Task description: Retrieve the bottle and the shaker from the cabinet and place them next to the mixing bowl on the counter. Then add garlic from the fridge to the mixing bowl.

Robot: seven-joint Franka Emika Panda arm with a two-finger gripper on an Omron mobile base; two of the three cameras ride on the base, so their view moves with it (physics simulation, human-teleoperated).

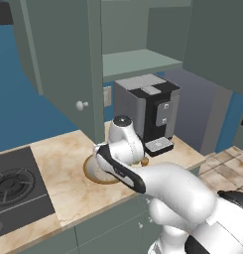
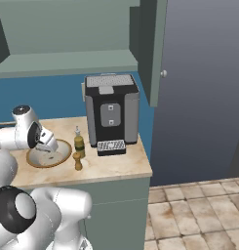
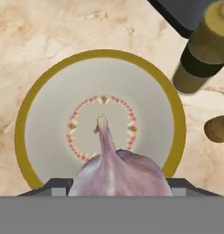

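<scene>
My gripper (image 3: 115, 185) is shut on a pale purple garlic bulb (image 3: 117, 171), its pointed tip toward the bowl. Directly below it on the marble counter lies the mixing bowl (image 3: 22, 132), white inside with a yellow rim and a red dotted ring. In the right base view my gripper (image 2: 47, 146) hangs just over the bowl (image 2: 62, 151). Right of the bowl stand the olive-green bottle (image 3: 200, 55) (image 2: 79, 142) and the small brown shaker (image 3: 217, 129) (image 2: 78, 161). The arm hides most of the bowl (image 1: 93, 173) in the left base view.
A black and silver coffee machine (image 2: 111, 114) (image 1: 145, 106) stands right of the bottle. A stove (image 1: 14, 183) lies to the left. An open cabinet door (image 1: 68, 64) hangs above the counter. A tall grey fridge (image 2: 204, 88) is at the right.
</scene>
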